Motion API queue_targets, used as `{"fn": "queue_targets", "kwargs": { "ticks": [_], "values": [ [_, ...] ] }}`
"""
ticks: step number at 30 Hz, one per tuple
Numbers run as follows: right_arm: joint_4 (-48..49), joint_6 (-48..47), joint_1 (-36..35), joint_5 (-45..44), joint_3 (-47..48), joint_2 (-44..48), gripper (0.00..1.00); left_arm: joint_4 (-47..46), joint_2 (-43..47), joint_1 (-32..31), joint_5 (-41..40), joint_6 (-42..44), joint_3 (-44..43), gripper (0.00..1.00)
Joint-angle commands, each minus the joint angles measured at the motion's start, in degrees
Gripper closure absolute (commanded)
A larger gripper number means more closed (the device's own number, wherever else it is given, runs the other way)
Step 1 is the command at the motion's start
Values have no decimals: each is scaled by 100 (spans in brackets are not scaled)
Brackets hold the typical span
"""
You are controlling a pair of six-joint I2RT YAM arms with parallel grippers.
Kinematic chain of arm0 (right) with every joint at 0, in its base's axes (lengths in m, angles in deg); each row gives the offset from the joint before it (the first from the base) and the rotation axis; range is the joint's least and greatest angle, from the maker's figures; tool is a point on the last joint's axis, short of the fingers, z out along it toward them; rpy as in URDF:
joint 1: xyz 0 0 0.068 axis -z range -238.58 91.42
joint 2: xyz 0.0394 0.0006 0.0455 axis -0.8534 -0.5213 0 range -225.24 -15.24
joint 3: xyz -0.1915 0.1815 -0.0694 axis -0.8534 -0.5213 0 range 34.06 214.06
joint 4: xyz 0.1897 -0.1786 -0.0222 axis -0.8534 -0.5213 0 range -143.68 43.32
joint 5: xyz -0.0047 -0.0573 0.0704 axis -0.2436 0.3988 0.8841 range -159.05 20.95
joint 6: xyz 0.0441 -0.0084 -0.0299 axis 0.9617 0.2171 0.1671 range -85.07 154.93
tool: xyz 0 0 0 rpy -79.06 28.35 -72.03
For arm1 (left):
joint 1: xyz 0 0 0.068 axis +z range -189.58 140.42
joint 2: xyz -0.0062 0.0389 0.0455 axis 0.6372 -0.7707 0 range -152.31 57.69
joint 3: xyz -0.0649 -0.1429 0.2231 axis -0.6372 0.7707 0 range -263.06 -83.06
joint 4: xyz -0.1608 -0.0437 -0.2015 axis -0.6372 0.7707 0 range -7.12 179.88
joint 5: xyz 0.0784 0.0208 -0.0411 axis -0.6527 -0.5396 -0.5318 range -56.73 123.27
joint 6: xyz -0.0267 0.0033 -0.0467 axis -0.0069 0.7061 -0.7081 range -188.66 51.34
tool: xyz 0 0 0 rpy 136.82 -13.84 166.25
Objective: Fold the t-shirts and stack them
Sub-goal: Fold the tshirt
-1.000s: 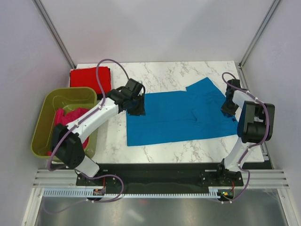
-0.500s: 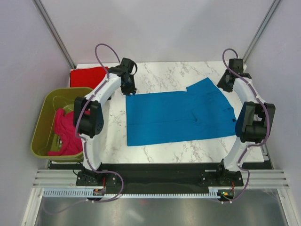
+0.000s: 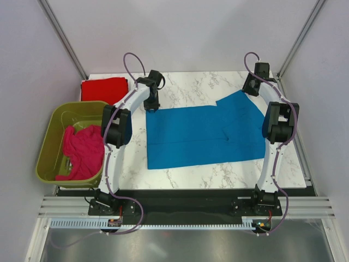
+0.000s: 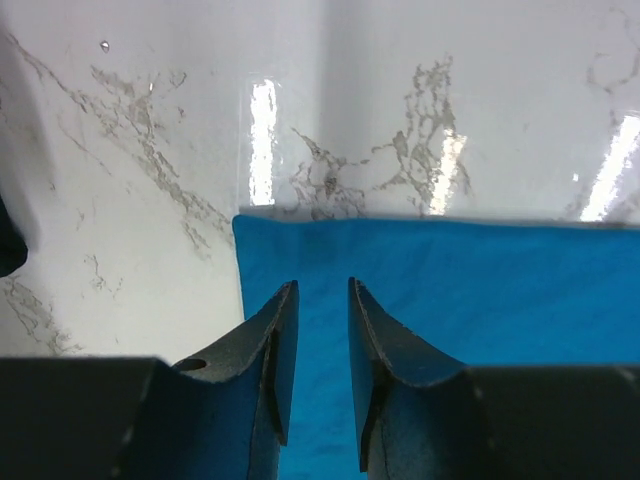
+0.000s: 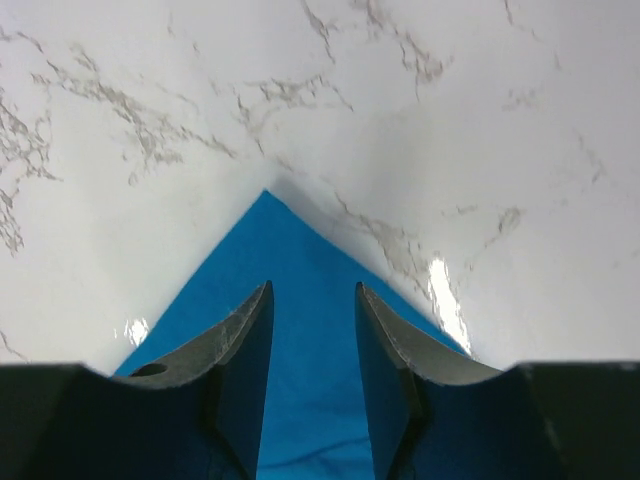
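Left wrist and right wrist show left gripper [image 4: 320, 288] narrowly parted, right gripper [image 5: 314, 290] wider, both empty above blue t-shirt [image 3: 202, 134].

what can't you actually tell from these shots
- Top view: the right arm covers the blue t-shirt's right edge.
- Wrist views: whether the left tool or right tool touches that cloth; the angle hides any gap beneath them.
- Top view: the magenta t-shirt lies crumpled in the tub, its underside buried.
- Top view: the red t-shirt's layers, too small to count.
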Motion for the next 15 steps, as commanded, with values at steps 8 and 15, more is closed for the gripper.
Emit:
{"fn": "queue_targets", "kwargs": {
  "ticks": [8, 15],
  "values": [
    [529, -886, 4, 538, 1190, -826, 53, 145, -237, 215, -230, 229, -505, 66],
    [529, -1079, 21, 731, 1480, -1230, 53, 154, -263, 373, 87, 299, -435, 65]
  ]
}}
